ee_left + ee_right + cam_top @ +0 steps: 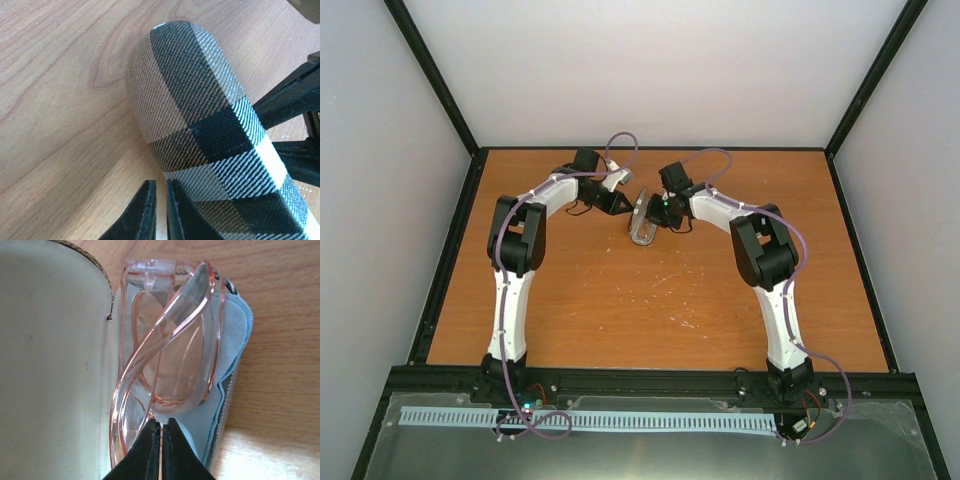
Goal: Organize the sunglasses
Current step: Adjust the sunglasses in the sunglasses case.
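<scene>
Sunglasses [170, 340]: folded, translucent orange-pink, lying inside the open case [200, 110] on top of the cloth [235, 330].
Cloth: light blue, spread under the sunglasses, with one edge spilling over the case rim on the side away from the lid.
Lid [50, 365]: raised, pale lining facing the lenses, not closed.
Place: towards the back of the table [650, 300], about midway across, between the two claws.
Right claw [161, 450]: shut tight, tips at the near end of the frame, touching a temple or just above it. No telling whether anything is pinched.
Left claw [161, 210]: fingers almost together with only a slit between, close against the case's outer shell. Possibly gripping an edge of the shell, but not clear.
Done, judging by the layout: sunglasses folded and bedded in the case with the cloth.
Left, judging likewise: perhaps tucking in the loose cloth edge, then closing the lid and backing both claws away.
Progress: late, probably the last step or two.
Writing: none legible. No logo or label visible on frame, lining or cloth, only a brown, black and white check on the shell.
</scene>
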You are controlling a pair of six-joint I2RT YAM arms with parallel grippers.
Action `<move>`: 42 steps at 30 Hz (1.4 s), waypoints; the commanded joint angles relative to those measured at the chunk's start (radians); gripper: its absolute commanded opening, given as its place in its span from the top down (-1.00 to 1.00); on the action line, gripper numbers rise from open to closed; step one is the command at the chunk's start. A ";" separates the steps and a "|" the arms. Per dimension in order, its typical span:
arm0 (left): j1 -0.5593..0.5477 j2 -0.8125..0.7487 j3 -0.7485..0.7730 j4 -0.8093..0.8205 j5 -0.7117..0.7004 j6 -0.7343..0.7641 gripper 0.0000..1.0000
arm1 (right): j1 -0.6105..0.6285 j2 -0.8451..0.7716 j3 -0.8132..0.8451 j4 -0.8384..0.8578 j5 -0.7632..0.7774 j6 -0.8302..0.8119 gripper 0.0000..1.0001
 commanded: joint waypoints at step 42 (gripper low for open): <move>-0.020 -0.037 0.023 0.005 -0.021 0.002 0.80 | -0.094 -0.072 0.069 0.052 0.103 -0.085 0.94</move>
